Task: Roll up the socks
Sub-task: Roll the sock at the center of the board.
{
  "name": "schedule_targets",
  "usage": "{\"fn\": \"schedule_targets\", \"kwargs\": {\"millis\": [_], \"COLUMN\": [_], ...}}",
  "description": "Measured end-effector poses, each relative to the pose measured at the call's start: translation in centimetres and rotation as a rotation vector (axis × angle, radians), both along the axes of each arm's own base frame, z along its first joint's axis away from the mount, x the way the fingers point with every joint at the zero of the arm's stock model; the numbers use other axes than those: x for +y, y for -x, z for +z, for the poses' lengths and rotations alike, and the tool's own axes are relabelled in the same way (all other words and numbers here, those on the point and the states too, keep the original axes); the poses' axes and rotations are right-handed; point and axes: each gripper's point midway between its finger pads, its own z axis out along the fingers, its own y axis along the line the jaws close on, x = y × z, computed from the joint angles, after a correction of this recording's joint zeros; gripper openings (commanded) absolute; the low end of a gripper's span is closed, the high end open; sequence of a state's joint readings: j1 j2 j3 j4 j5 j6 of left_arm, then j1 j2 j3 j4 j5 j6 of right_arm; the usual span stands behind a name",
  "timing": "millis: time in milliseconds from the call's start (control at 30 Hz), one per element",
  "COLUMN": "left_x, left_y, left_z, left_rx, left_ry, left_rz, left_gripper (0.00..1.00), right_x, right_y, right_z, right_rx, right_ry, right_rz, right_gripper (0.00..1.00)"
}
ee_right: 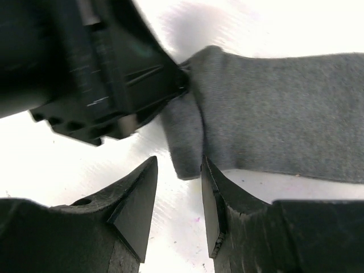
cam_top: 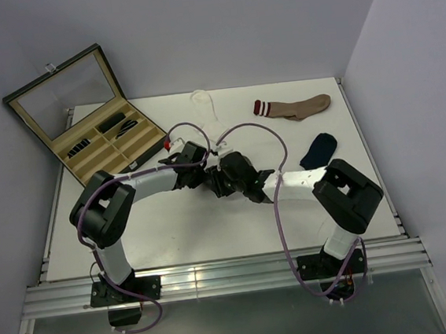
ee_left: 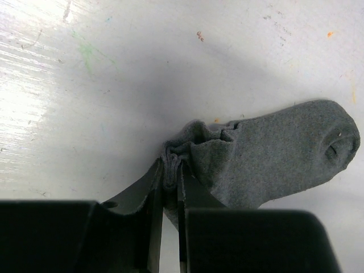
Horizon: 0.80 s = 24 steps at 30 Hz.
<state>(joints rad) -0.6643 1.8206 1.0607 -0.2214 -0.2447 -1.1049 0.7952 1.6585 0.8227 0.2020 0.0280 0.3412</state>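
The white counter [cam_top: 174, 235] is scuffed, with small coloured marks. At its far left corner sits an open black case [cam_top: 113, 138], set askew, its lid raised. A white sock [cam_top: 202, 102] lies at the middle of the far edge. A tan sock [cam_top: 296, 107] with a striped cuff lies towards the far right corner. A navy sock [cam_top: 318, 150] lies near the right edge. A dark grey sock [ee_left: 273, 153] lies around the middle, its cuff bunched.

Grey sock [ee_right: 273, 119] runs from centre frame out the right edge, flat on the white table [ee_right: 68, 165]. Left gripper [ee_right: 181, 79], upper left, pinches its near edge. Right gripper [ee_right: 179, 170], bottom: fingers spread, with the sock's folded end hanging between them, touching the right finger.
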Motion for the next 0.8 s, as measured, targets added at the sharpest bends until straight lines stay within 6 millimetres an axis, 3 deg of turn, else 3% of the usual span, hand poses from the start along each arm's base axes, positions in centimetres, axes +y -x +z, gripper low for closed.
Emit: {"fn": "schedule_targets", "kwargs": {"millis": [800], "left_x": [-0.01], "left_y": [0.08], "left_z": [-0.01], "left_rx": [0.008], "left_ry": [0.008], "left_rz": [0.012], "left_gripper": [0.00], "right_x": [0.82], "right_y": [0.46], "right_z": [-0.52], "right_rx": [-0.100], "right_ry": [0.098], "right_rz": [0.013], "right_gripper": [0.42]}}
